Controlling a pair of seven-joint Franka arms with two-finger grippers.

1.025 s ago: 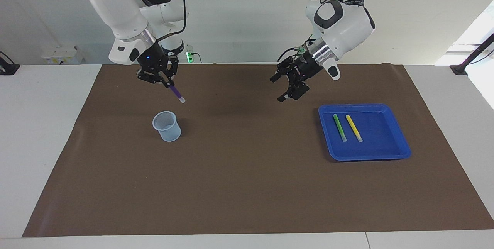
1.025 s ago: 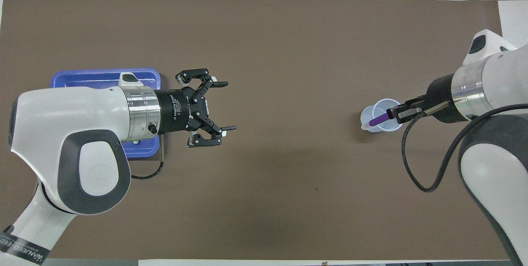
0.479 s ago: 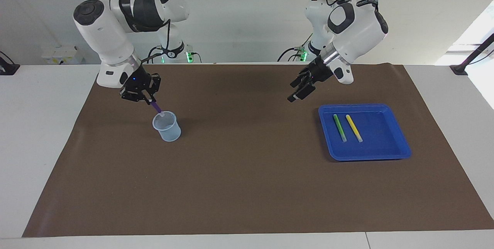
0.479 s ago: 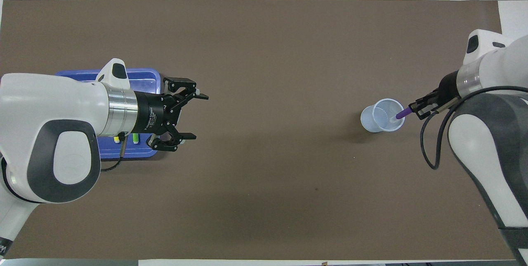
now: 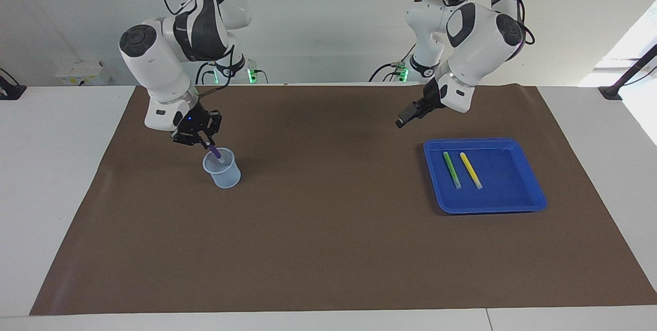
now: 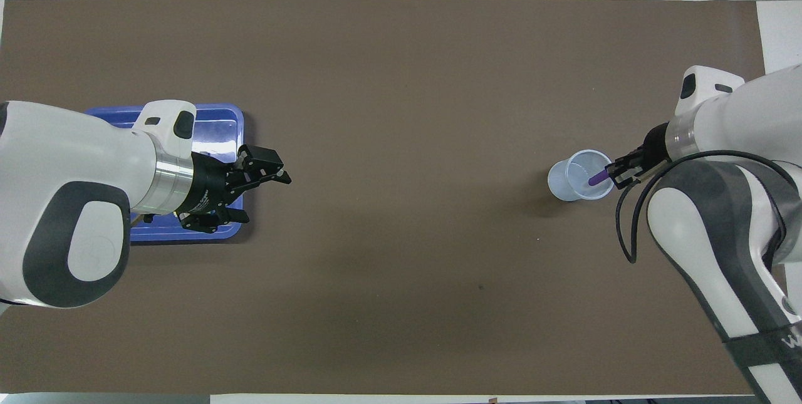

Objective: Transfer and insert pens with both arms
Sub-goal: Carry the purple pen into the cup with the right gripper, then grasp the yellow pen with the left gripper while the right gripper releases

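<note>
The right arm came in from its end of the table with its forearm angled steeply down, and the right gripper (image 5: 208, 143) hung just over the clear plastic cup (image 5: 222, 169). Its fingers were pinched tight on the upper part of the purple pen (image 5: 217, 153), which slanted downward with its lower end already inside the cup's mouth (from above, the purple shaft could be seen crossing the rim (image 6: 597, 176) on the side toward the right arm's end). The pen was not released; the gripper was on it, above the rim.

The left arm was folded high, its wrist tipped down and toward the middle of the table, so the left gripper (image 5: 403, 120) was in the air over the brown mat (image 5: 328, 249), just beside the blue tray's (image 5: 534, 200) inner edge and level with the tray. Its fingers stood wide apart, holding nothing.

The cup stood upright on the mat toward the right arm's end. The blue tray lay flat toward the left arm's end, and in it the green pen (image 5: 451, 169) and the yellow pen (image 5: 470, 170) lay side by side, close but not touching, their pale ends pointing away from the robots.
</note>
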